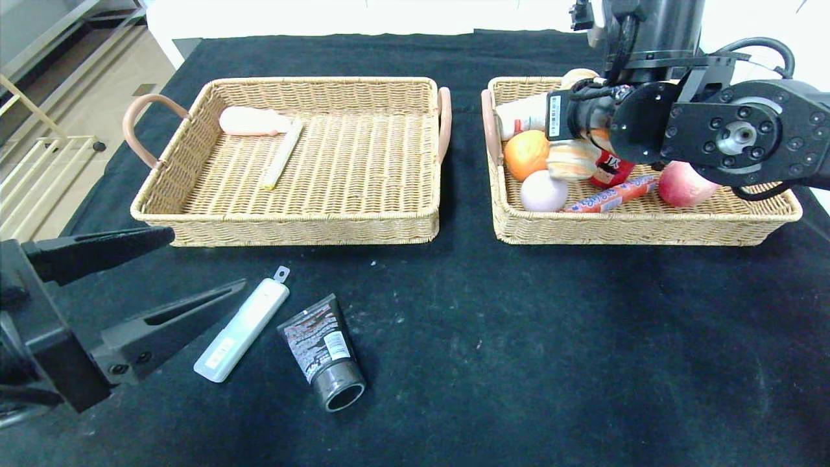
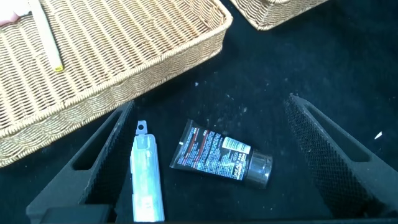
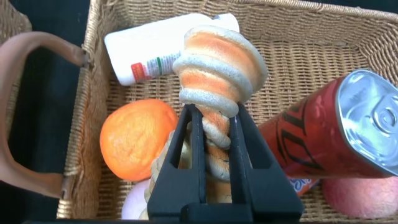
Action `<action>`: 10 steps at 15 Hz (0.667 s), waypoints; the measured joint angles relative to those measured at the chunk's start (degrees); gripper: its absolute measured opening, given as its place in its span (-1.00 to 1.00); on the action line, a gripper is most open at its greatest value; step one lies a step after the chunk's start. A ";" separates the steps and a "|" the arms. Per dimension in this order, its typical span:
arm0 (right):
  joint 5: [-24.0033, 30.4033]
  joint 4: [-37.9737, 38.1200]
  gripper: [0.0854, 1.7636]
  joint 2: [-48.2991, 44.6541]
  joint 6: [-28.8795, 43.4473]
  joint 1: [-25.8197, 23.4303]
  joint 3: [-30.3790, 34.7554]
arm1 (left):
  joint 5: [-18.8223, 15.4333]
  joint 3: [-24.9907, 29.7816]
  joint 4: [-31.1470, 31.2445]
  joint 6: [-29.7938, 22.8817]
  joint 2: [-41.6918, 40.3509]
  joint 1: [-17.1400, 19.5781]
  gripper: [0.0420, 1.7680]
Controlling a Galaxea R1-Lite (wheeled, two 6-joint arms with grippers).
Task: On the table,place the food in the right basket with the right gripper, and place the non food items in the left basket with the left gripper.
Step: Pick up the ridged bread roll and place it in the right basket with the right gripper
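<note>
Left gripper [image 1: 194,266] gapes wide nr the cutter [image 1: 242,329] & tube [image 1: 322,351], likely readying a pick, while right gripper [image 3: 214,134] pinches bread [image 3: 219,78] over right basket [image 1: 648,224].

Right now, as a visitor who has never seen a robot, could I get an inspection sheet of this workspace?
Surface: black cloth table.
Job's things: left basket holds a pink item and a pale stick; right basket holds orange, egg, apple, red can, white bottle, sausage. White cutter and black tube lie on the cloth.
Clutter: nothing seen.
Grippers: left tool open near the cutter; right tool shut on spiral bread over the right basket.
Cables: black, on right arm.
Surroundings: floor, metal rack.
</note>
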 joint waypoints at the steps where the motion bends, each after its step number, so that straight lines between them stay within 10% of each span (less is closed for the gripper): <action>1: 0.00 -0.11 -0.48 0.15 0.10 0.02 0.02 | 0.00 0.02 -0.02 -0.02 0.06 0.05 0.94; 10: 0.17 -0.15 0.49 0.45 0.33 0.88 0.33 | 0.01 0.24 -0.22 0.00 0.20 -0.06 0.94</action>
